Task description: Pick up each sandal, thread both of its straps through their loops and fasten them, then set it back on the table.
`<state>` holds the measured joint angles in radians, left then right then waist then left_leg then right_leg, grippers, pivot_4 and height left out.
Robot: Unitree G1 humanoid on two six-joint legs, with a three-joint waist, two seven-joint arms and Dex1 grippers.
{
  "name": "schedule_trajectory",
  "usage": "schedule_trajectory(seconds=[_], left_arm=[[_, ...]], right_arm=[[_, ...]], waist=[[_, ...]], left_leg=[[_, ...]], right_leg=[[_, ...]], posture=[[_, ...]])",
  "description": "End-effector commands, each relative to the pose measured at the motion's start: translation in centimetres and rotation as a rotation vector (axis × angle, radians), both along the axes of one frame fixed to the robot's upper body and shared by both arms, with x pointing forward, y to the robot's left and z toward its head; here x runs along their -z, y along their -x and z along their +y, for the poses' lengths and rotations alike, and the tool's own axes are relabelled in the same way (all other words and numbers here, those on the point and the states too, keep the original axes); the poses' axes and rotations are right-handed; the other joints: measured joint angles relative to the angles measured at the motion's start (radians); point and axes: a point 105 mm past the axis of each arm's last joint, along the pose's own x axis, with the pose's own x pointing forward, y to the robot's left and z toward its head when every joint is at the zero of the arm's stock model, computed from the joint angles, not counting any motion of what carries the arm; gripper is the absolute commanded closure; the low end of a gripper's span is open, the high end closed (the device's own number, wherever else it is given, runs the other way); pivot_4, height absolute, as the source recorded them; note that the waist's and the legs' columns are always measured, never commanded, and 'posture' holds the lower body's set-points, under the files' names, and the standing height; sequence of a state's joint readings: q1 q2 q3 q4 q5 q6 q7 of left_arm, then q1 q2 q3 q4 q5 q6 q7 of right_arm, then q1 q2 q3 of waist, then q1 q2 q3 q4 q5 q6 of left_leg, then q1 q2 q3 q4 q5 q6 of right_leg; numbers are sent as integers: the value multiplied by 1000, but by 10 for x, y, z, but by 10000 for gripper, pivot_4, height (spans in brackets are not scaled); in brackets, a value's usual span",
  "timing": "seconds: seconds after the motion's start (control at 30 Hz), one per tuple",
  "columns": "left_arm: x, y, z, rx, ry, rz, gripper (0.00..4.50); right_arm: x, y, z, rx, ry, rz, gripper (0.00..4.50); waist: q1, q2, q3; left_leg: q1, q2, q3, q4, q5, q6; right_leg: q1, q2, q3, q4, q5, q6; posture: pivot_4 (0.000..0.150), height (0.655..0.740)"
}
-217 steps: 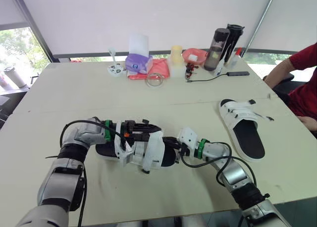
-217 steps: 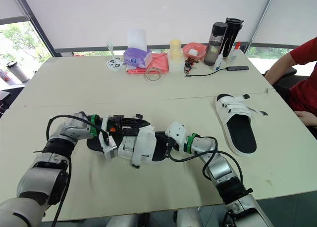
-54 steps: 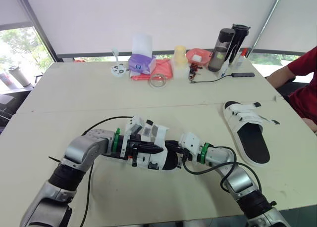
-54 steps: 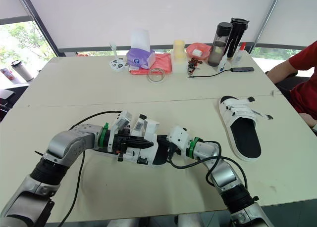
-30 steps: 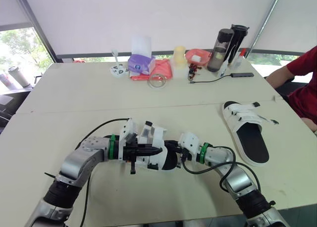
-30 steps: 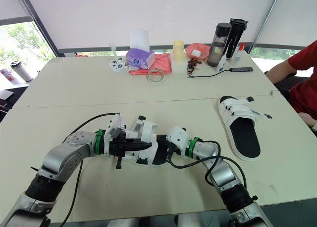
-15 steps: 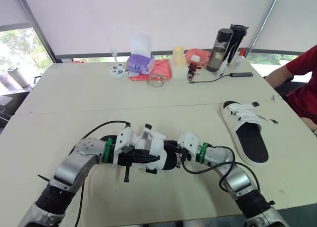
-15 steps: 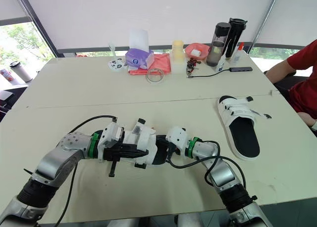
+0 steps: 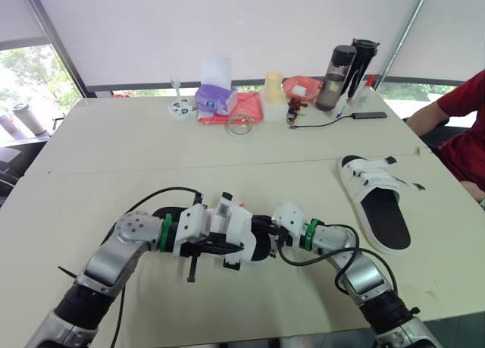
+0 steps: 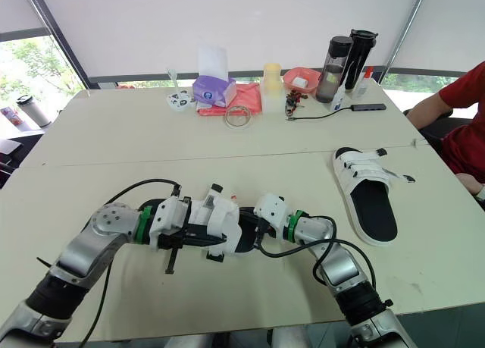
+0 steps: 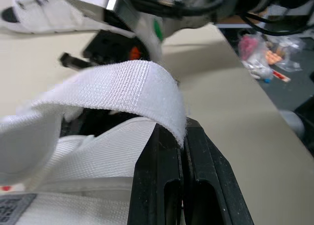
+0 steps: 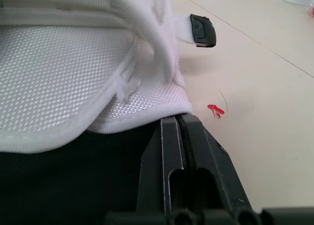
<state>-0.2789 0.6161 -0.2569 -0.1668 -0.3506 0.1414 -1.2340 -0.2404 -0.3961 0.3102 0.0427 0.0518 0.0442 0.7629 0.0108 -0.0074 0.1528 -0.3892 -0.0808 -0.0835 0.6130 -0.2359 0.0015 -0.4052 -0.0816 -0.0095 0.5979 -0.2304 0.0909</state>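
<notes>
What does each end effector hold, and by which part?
Left end effector pinches the strap near its end; right end effector grips the sandal at its edge.

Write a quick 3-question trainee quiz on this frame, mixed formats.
1. True or false: the left tool is shut on a white strap of the near sandal.
2. Where does the other sandal lie? A) flat on the table, to the robot's right; B) on the floor; C) stacked on the near sandal.
3. Fill in: the person's sleeve by the table's right edge is ___.
Key: 1 true; 2 A; 3 red.
</notes>
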Motion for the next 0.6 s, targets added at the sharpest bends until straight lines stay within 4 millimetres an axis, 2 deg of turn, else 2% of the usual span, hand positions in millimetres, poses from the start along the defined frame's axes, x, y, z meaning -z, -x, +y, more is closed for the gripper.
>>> schedule_trajectory(seconds=[0.03,0.33,0.47,0.6], left_arm=[[7,3,-1,32,-38,-11,44647],[-17,22,5,169,-53,71,44647],[-10,30,11,234,-121,23,44647],[-1,23,13,222,-171,-46,44647]], right_arm=[[47,11,-13,35,109,172,45000],[49,14,-13,30,114,180,45000],[49,14,-14,29,115,180,45000],[49,15,-14,28,116,180,45000]], waist=[[0,0,0],[-1,0,0],[-2,0,0],[-1,0,0]], left_leg=[[0,0,0,0,0,0],[0,0,0,0,0,0],[0,0,0,0,0,0],[0,0,0,-1,0,0]], right_leg=[[0,0,0,0,0,0],[0,0,0,0,0,0],[-1,0,0,0,0,0],[-1,0,0,0,1,-2]], posture=[[1500,7400],[1500,7400],[1500,7400],[1500,7400]])
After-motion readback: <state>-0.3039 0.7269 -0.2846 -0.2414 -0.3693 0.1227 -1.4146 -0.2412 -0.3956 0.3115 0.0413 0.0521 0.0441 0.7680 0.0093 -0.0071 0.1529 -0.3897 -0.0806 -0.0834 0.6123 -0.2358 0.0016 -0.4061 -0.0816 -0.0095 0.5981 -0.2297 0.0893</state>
